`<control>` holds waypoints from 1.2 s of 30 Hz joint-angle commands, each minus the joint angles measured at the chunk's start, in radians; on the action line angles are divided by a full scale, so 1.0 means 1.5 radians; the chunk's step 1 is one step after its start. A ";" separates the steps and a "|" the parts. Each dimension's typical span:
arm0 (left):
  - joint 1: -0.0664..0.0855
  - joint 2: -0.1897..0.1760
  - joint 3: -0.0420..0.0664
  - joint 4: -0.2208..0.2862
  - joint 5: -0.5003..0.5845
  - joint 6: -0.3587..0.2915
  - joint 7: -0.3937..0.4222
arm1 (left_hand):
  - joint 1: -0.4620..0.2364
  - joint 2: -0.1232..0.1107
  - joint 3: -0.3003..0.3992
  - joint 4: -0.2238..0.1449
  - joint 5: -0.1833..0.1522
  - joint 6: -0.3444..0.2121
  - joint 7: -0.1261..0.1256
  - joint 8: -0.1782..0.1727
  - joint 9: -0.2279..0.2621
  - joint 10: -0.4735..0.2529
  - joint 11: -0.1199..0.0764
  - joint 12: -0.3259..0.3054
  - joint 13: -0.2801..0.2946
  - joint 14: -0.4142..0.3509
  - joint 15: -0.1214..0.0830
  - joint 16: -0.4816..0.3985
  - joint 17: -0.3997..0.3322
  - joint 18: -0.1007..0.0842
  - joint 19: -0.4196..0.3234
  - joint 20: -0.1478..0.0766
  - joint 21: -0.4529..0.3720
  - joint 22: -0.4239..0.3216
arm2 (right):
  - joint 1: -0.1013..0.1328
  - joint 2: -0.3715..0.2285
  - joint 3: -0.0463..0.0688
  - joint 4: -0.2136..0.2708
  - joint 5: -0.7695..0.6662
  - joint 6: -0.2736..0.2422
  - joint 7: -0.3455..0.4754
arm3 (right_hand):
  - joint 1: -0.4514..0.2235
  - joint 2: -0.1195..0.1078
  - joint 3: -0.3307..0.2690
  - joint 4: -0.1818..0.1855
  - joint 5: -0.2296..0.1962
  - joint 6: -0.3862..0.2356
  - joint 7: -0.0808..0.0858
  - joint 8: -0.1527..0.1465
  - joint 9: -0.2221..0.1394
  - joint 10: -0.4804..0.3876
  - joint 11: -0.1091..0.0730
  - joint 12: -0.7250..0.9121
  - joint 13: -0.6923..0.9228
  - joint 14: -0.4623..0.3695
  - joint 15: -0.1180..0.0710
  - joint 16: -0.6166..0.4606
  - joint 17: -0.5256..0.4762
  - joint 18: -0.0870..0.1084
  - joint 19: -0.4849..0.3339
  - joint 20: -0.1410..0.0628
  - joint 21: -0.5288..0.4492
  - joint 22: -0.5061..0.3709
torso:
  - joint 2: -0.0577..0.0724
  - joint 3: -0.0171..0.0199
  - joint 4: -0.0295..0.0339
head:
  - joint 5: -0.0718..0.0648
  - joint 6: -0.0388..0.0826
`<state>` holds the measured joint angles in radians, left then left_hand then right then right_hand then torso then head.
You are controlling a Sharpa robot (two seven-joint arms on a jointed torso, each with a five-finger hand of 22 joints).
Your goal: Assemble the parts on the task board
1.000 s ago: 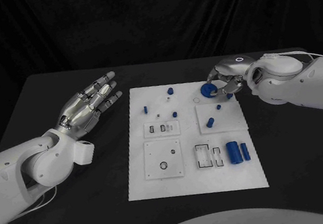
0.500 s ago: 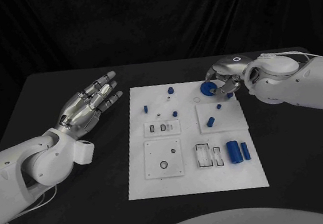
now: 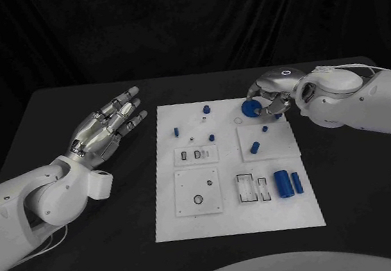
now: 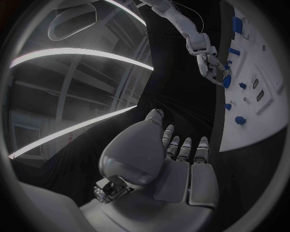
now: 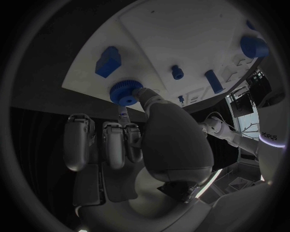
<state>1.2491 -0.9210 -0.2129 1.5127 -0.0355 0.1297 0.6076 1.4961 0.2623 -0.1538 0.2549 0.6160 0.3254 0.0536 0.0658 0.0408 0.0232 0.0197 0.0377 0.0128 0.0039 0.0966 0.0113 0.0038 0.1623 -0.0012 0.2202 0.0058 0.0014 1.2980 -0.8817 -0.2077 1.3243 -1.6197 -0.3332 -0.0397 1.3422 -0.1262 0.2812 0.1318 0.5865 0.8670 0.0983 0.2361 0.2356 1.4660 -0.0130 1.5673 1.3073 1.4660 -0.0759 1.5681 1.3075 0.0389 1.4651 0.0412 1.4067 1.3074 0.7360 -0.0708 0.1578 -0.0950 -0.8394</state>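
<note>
Right hand (image 3: 272, 96) pinched blue knob (image 3: 251, 108) at task board's (image 3: 233, 224) far edge.
Thin grip could slip, dropping it; left hand (image 3: 105, 131) hovered spread, holding nothing.

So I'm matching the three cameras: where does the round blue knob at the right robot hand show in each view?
Head view: round blue knob at the task board's far right edge, against the right robot hand.
Left wrist view: knob at that hand's fingertips.
Right wrist view: knob at the board's edge, touched by a finger.
Shared landmark: the white board.
</note>
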 commanded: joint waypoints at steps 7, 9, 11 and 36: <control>-0.001 0.003 0.001 0.000 -0.001 0.011 0.003 | 0.007 0.000 0.005 0.000 0.005 0.000 0.002 0.003 0.000 0.001 0.004 0.001 0.000 0.001 0.005 0.003 0.001 0.011 0.001 0.005 -0.004 -0.001 | 0.037 0.015 0.000 0.032 -0.006 -0.011 0.020 | -0.020 0.000 -0.002 0.006 -0.024 0.025 -0.017 0.088 0.144 0.070 -0.001 0.002 0.176 0.070 0.002 0.002 0.176 -0.001 0.016 -0.001 0.010 0.140 | -0.001 -0.0005 -0.0018 | 0.004 -0.002; -0.001 0.004 0.001 0.000 -0.001 0.011 0.003 | 0.007 0.000 0.005 0.000 0.005 0.000 0.002 0.003 0.000 0.001 0.004 0.001 0.000 0.001 0.005 0.003 0.001 0.011 0.001 0.005 -0.004 -0.001 | 0.042 0.025 0.000 0.034 -0.006 -0.009 0.025 | -0.021 0.000 -0.002 0.007 -0.028 0.025 -0.017 0.087 0.144 0.070 -0.001 0.002 0.176 0.070 0.002 0.002 0.176 -0.001 0.016 -0.001 0.010 0.140 | 0.000 -0.0008 -0.0018 | 0.004 -0.003; -0.001 0.004 0.001 -0.001 -0.001 0.012 0.002 | 0.008 0.000 0.006 0.000 0.005 0.000 0.002 0.003 0.001 0.001 0.004 0.001 0.000 0.001 0.005 0.003 0.001 0.012 0.001 0.005 -0.004 -0.001 | 0.045 0.034 0.000 0.035 -0.006 -0.004 0.028 | -0.021 0.000 -0.001 0.007 -0.030 0.025 -0.017 0.087 0.145 0.070 -0.001 0.002 0.176 0.070 0.002 0.002 0.176 -0.001 0.016 -0.001 0.010 0.140 | 0.000 -0.0010 -0.0014 | 0.004 -0.003; -0.001 0.014 0.001 -0.009 -0.001 0.020 -0.001 | 0.009 -0.001 0.008 -0.002 0.006 -0.001 0.002 0.003 0.000 0.001 0.004 0.001 0.000 0.001 0.006 0.002 0.001 0.011 0.001 0.006 -0.004 -0.001 | 0.042 0.140 0.000 -0.023 -0.006 0.043 0.066 | -0.020 0.002 0.002 0.005 -0.046 0.021 -0.014 0.078 0.144 0.070 0.001 0.002 0.176 0.070 0.003 0.002 0.176 0.000 0.014 0.000 0.004 0.139 | 0.002 -0.0022 0.0037 | -0.004 -0.003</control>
<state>1.2490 -0.9017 -0.2129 1.4972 -0.0356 0.1443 0.5975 1.5000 0.2584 -0.1484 0.2495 0.6207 0.3254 0.0536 0.0658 0.0408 0.0231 0.0195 0.0377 0.0129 0.0076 0.1002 0.0113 0.0038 0.1624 -0.0012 0.2202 0.0058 0.0016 1.3647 -0.6742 -0.2079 1.2939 -1.6219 -0.2876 0.0410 1.3100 -0.1318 0.2800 0.1367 0.5236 0.8702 0.1009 0.2769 0.2360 1.4661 -0.0130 1.5673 1.3078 1.4660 -0.0758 1.5682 1.3074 0.0390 1.4651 0.0412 1.4173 1.3080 0.7385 -0.0729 0.1640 -0.1020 -0.8446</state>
